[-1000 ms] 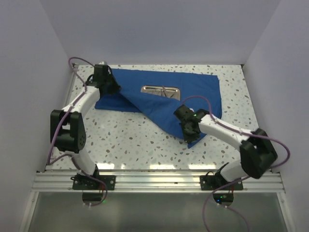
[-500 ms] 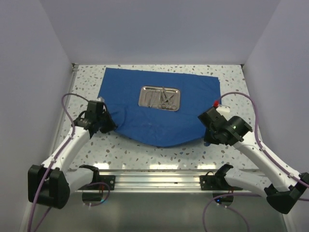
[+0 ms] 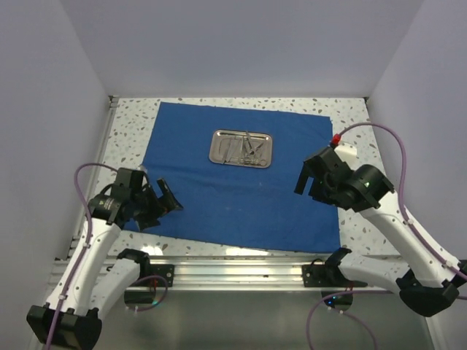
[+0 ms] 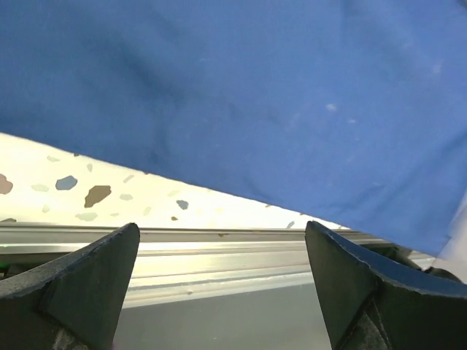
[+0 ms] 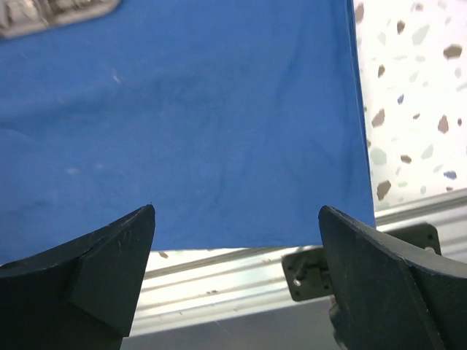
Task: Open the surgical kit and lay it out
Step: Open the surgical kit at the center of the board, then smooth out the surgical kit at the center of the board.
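Observation:
The surgical kit's royal-blue cloth wrap (image 3: 241, 200) lies spread flat on the table. In its far half sits the shiny steel tray (image 3: 217, 149), with slender silver instruments (image 3: 244, 149) inside it. My left gripper (image 3: 162, 206) hovers open over the cloth's near-left corner, with nothing between its fingers (image 4: 80, 284). My right gripper (image 3: 309, 186) stands open above the cloth's right side, also with nothing in it. The left wrist view shows the cloth (image 4: 255, 95) and its near edge. In the right wrist view I see the cloth (image 5: 190, 124) with its near-right corner, and a corner of the tray (image 5: 51, 14).
The speckled white table (image 3: 131, 131) is walled in on the left, right and far sides. An aluminium rail (image 3: 233, 266) with both arm bases runs along the near edge, just past the cloth's hem. The same rail (image 4: 219, 255) fills the bottom of the left wrist view.
Both grippers drew the cloth's near corners toward the rail, then opened and let go. The cloth now lies flat and the tray is fully uncovered.

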Controlling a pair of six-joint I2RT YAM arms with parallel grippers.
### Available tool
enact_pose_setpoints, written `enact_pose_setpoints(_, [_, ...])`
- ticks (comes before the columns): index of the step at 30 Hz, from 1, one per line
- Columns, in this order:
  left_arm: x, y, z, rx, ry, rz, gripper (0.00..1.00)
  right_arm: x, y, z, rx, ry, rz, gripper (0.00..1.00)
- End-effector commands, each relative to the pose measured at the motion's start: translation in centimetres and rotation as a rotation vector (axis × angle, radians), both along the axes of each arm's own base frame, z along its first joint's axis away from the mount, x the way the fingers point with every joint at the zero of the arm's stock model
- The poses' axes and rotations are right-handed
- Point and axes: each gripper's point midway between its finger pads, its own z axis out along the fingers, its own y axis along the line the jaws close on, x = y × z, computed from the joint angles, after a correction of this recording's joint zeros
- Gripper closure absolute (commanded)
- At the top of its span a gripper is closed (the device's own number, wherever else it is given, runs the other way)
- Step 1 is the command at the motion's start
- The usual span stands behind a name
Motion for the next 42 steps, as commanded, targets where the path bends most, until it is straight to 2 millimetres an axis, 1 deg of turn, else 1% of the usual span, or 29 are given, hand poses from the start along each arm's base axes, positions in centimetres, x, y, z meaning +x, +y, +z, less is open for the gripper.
enact_pose_setpoints(1, [0.0, 0.1, 3.5, 0.001, -0.028, 0.009, 0.0, -1.9, -3.7, 1.5, -0.167, 0.058, -0.032, 0.02])
enact_pose_setpoints(4, [2.4, 0.8, 3.2, 0.072, -0.051, 0.008, 0.0, 0.1, -2.2, 1.6, -0.146, 0.015, -0.006, 0.02])
enact_pose_setpoints(5, [4.1, 0.7, 3.2, 0.083, -0.095, -0.005, 0.0, 1.7, -1.3, 1.8, -0.112, -0.018, 0.006, 0.02])
enact_pose_setpoints(7, [6.5, 0.6, 2.1, 0.11, -0.078, -0.013, 0.0, 2.7, 1.0, -0.5, -0.022, 0.052, 0.058, 0.02])
enact_pose_setpoints(8, [8.8, 0.5, 2.3, 0.118, -0.136, -0.023, 0.0, 5.1, 1.3, -1.1, 0.057, 0.033, 0.04, 0.02])
enact_pose_setpoints(9, [10.4, 0.5, 1.2, 0.14, -0.107, -0.034, 0.0, 5.9, 1.8, -2.4, 0.106, 0.067, 0.037, 0.02])
enact_pose_setpoints(10, [12.5, 0.9, 1.9, 0.173, -0.145, -0.025, 0.0, 6.1, 3.0, -5.3, 0.177, 0.165, 0.053, 0.02])
enact_pose_setpoints(11, [14.8, 1.4, 2.1, 0.2, -0.185, -0.025, 0.0, 8.5, 2.7, -6.2, 0.21, 0.137, 0.027, 0.03])
enact_pose_setpoints(13, [18.8, 1.9, 1.6, 0.222, -0.186, -0.027, 0.01, 10.3, 2.5, -7.8, 0.216, 0.165, 0.007, 0.06])
enact_pose_setpoints(14, [20.8, 2.5, 1.7, 0.232, -0.217, -0.023, 0.03, 11.9, 1.8, -9.8, 0.198, 0.212, -0.018, 0.07])
enact_pose_setpoints(15, [22.9, 2.8, 1.1, 0.235, -0.207, -0.022, 0.03, 13.3, 1.5, -9.7, 0.199, 0.203, -0.03, 0.09])
enact_pose_setpoints(17, [25.1, 3.4, 0.3, 0.226, -0.215, -0.033, 0.06, 15.6, 0.2, -11.6, 0.224, 0.24, -0.083, 0.12])
enact_pose_setpoints(18, [25.5, 3.5, -1.6, 0.226, -0.163, -0.04, 0.07, 17.0, -0.2, -11.6, 0.237, 0.227, -0.1, 0.16])
enact_pose_setpoints(19, [25.9, 3.7, -1.8, 0.234, -0.151, -0.034, 0.07, 17.9, -0.6, -11.8, 0.249, 0.223, -0.119, 0.18])
enact_pose_setpoints(23, [23.2, 3.5, -5.4, 0.222, -0.085, -0.023, 0.09, 22.7, -3.6, -13.2, 0.249, 0.2, -0.194, 0.2])
enact_pose_setpoints(24, [21.0, 3.8, -6.7, 0.228, -0.053, -0.014, 0.08, 24.4, -4.0, -13.8, 0.241, 0.198, -0.203, 0.2])
enact_pose_setpoints(26, [19.5, 4.0, -7.5, 0.23, -0.037, 0.009, 0.07, 26.0, -4.9, -14.9, 0.229, 0.218, -0.213, 0.2])
enact_pose_setpoints(27, [17.8, 4.3, -8.4, 0.237, -0.009, 0.013, 0.07, 27.9, -4.8, -16.1, 0.229, 0.225, -0.204, 0.2])
enact_pose_setpoints(29, [16.7, 4.6, -9.0, 0.253, 0.018, 0.024, 0.06, 29.4, -5.0, -17.1, 0.209, 0.251, -0.18, 0.2])
enact_pose_setpoints(30, [15.9, 4.7, -9.5, 0.253, 0.036, 0.025, 0.06, 31.4, -4.8, -16.6, 0.211, 0.219, -0.165, 0.19])
enact_pose_setpoints(31, [15.5, 4.6, -9.9, 0.248, 0.051, 0.023, 0.06, 31.8, -4.8, -19.1, 0.2, 0.268, -0.159, 0.18])
enact_pose_setpoints(32, [15.2, 4.4, -10.1, 0.239, 0.063, 0.028, 0.06, 32.1, -4.9, -20.0, 0.194, 0.291, -0.151, 0.17])
enact_pose_setpoints(33, [14.3, 4.2, -11.0, 0.23, 0.093, 0.027, 0.06, 33.6, -4.7, -19.5, 0.201, 0.262, -0.14, 0.17])
enact_pose_setpoints(34, [13.8, 3.7, -11.3, 0.208, 0.11, 0.029, 0.05, 33.5, -4.7, -22.0, 0.196, 0.312, -0.139, 0.17])
enact_pose_setpoints(36, [11.9, 3.1, -12.5, 0.192, 0.17, 0.022, 0.0, 35.1, -4.5, -21.9, 0.203, 0.29, -0.129, 0.17])
enact_pose_setpoints(37, [11.0, 2.3, -12.8, 0.179, 0.192, 0.009, 0.0, 35.1, -4.1, -23.7, 0.227, 0.324, -0.119, 0.17])
enact_pose_setpoints(38, [9.7, 1.9, -13.3, 0.172, 0.219, -0.005, 0.0, 36.2, -3.6, -23.3, 0.25, 0.295, -0.106, 0.16])
enact_pose_setpoints(41, [7.9, 0.6, -12.8, 0.144, 0.243, -0.025, 0.0, 37.4, -2.3, -24.9, 0.317, 0.291, -0.056, 0.15])
enact_pose_setpoints(42, [7.9, 0.5, -12.3, 0.139, 0.235, -0.025, 0.0, 38.3, -2.0, -24.1, 0.326, 0.259, -0.038, 0.15])
